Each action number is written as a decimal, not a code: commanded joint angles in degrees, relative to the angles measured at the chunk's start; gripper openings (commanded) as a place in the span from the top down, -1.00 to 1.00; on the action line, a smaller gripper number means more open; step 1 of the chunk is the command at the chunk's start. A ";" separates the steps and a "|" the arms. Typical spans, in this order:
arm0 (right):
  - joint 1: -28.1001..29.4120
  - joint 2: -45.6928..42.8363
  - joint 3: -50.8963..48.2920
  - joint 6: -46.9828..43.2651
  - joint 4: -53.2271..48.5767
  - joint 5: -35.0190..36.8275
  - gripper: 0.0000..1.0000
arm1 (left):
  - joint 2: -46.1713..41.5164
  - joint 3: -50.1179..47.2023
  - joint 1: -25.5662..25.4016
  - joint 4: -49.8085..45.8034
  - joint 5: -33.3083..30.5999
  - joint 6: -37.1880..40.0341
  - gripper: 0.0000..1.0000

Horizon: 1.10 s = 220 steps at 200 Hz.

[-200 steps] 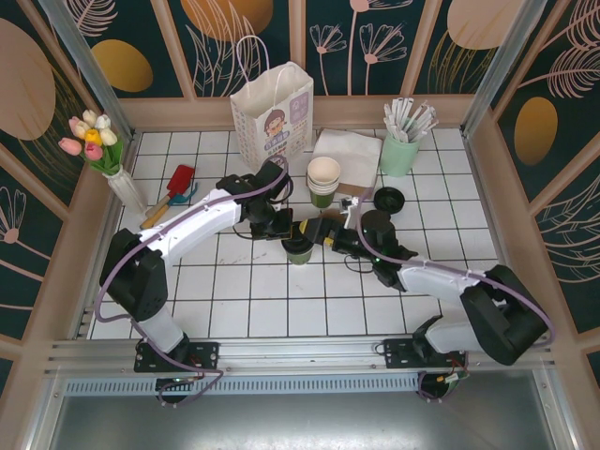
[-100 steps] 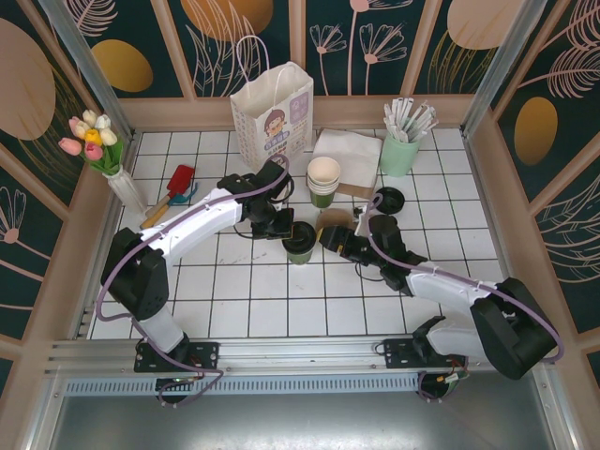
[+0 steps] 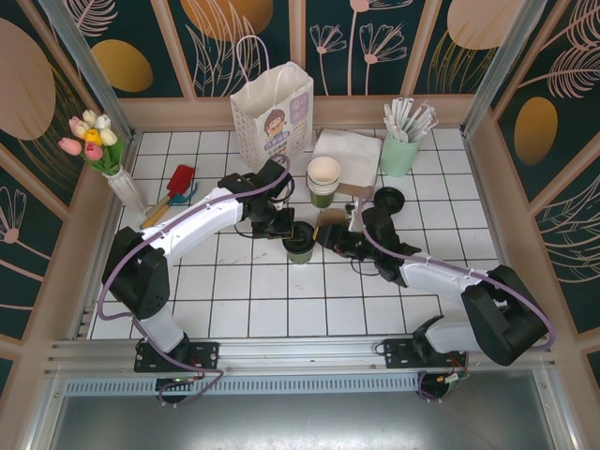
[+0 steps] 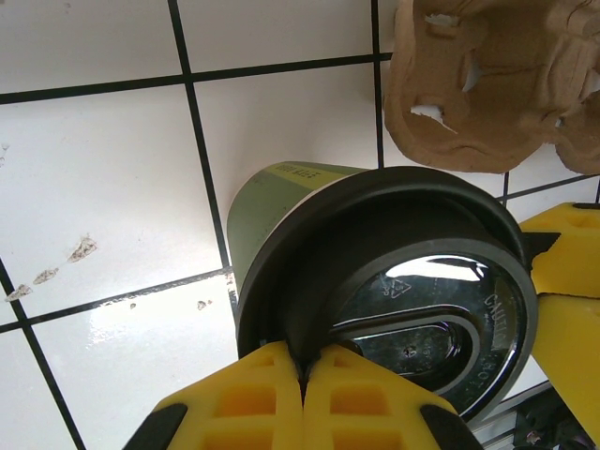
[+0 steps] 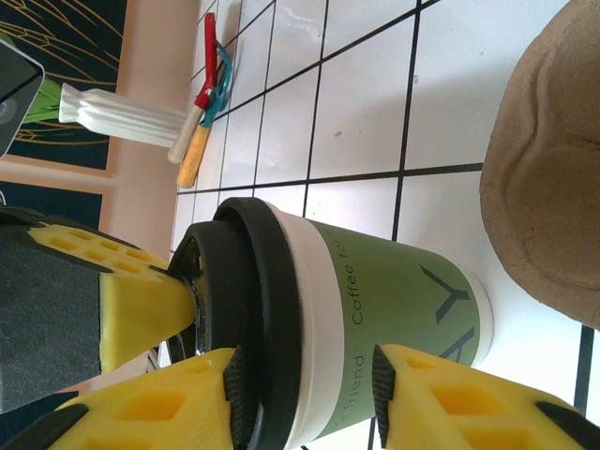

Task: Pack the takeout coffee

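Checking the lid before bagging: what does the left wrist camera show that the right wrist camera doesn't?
Left wrist: the lid's top face with its oval recess. Right wrist: the lettering down the coffee cup's side, and a spatula and vase beyond. Both: the cup, its lid, the cardboard tray, the left claw shut at the lid, and the right claw open beside the cup.

Bare tiles (image 3: 272,286) lie open near the takeout coffee (image 3: 299,247); a cardboard carrier (image 3: 331,219) crowds its far-right side.
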 commanded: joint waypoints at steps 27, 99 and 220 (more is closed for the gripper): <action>0.07 2.45 1.75 -0.55 -1.18 -0.78 0.34 | 3.22 -1.26 -0.48 -1.32 -1.65 1.53 1.00; 0.59 2.81 3.63 -2.79 -10.98 4.66 0.53 | 4.24 -2.54 -0.50 -1.32 -2.40 2.16 1.00; 0.63 2.81 4.60 -4.54 -17.73 7.59 0.53 | 7.36 -3.97 -0.51 -0.89 -0.93 4.21 1.00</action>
